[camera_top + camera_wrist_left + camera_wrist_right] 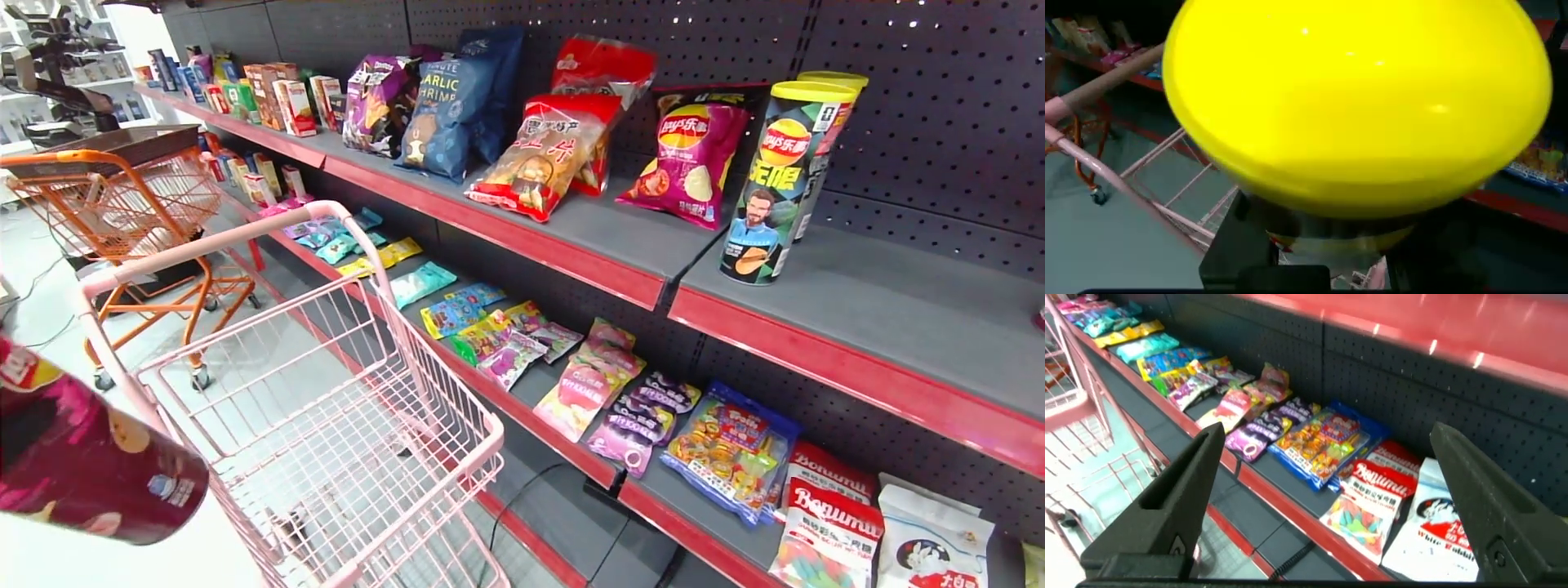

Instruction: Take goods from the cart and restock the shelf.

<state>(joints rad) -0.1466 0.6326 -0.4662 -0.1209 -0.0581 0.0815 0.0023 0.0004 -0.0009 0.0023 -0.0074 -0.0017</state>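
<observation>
The tall shelf runs from the upper left of the head view down to the right edge, its grey boards edged in red. Crisp bags lean against the pegboard along the top board. Flat sweet packets lie in rows on the board below, across the middle and lower right.

A pink cart stands in the lower centre, just beside the lower board. An orange cart stands behind it at the left edge.

In the lower left corner a dark red crisp can hangs tilted in the air beside the pink cart. The left gripper is clamped on it, and the can's yellow lid faces the wrist camera.

Two upright cans with yellow lids stand on the top board, right of centre.

The right gripper has its jaws spread wide with nothing between them, above the lower board's packets.
</observation>
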